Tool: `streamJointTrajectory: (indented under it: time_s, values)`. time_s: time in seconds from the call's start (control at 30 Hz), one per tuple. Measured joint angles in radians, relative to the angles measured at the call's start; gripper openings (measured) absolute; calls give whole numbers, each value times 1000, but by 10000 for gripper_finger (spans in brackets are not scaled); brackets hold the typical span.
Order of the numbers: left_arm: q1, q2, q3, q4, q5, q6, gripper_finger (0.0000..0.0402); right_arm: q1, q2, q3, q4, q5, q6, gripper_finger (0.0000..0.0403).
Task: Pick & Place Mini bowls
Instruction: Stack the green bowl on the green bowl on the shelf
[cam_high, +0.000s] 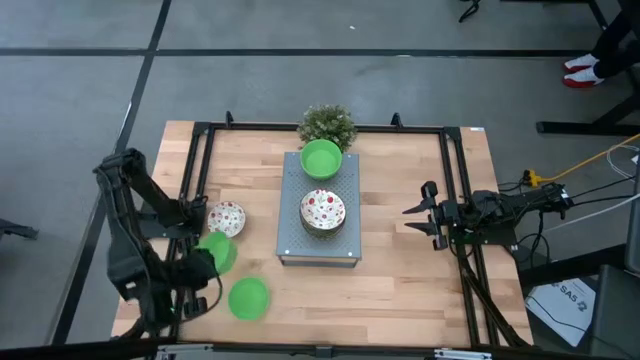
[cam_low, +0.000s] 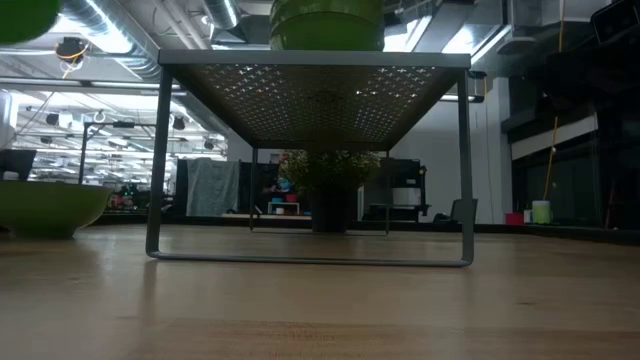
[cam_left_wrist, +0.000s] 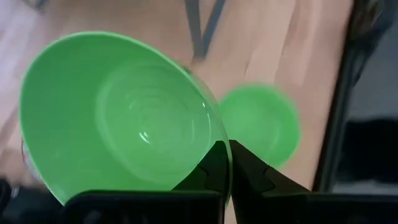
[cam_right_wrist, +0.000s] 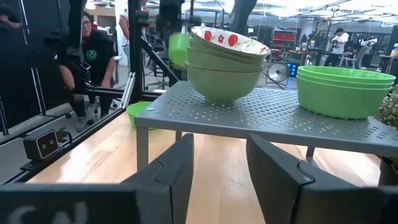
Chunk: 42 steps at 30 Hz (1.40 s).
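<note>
A plain green mini bowl (cam_high: 218, 250) is in my left gripper (cam_high: 203, 264) over the table's near left part. It also shows in the left wrist view (cam_left_wrist: 118, 112) and, raised in the air, in the right wrist view (cam_right_wrist: 178, 50). A second green bowl (cam_high: 248, 298) and a speckled bowl (cam_high: 226, 217) sit on the table nearby. On the grey rack (cam_high: 292, 245) stand a stack of green bowls (cam_high: 321, 158) and a stack topped by a speckled bowl (cam_high: 322, 210). My right gripper (cam_high: 415, 222) waits open at the right, level with the rack. My left gripper (cam_left_wrist: 225, 149) pinches the green bowl's rim (cam_left_wrist: 214, 124) between its two fingers, one finger inside the bowl and one outside. It comes at the bowl from the table's left. The bowl is lifted clear of the table.
A bushy potted plant (cam_high: 327, 125) stands behind the rack at the far edge. Black frame rails (cam_high: 200, 170) run along the table's left, far and right sides. Bare wood lies between the rack and my right gripper. People sit beyond the table (cam_right_wrist: 87, 50).
</note>
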Motion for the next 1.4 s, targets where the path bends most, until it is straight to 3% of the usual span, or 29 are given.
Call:
streamJointTrajectory:
  time_s: [0.33,0.73,1.07,1.4]
  values:
    - [0,-167,34,4,-400,61,3,0,0,0,0,0,0,147]
    - [21,-287,34,110,-785,303,3,0,0,0,0,0,0,147]
    - [256,-356,34,451,-785,840,3,0,0,0,0,0,0,147]
    - [635,-381,34,864,-469,1419,3,0,0,0,0,0,0,147]
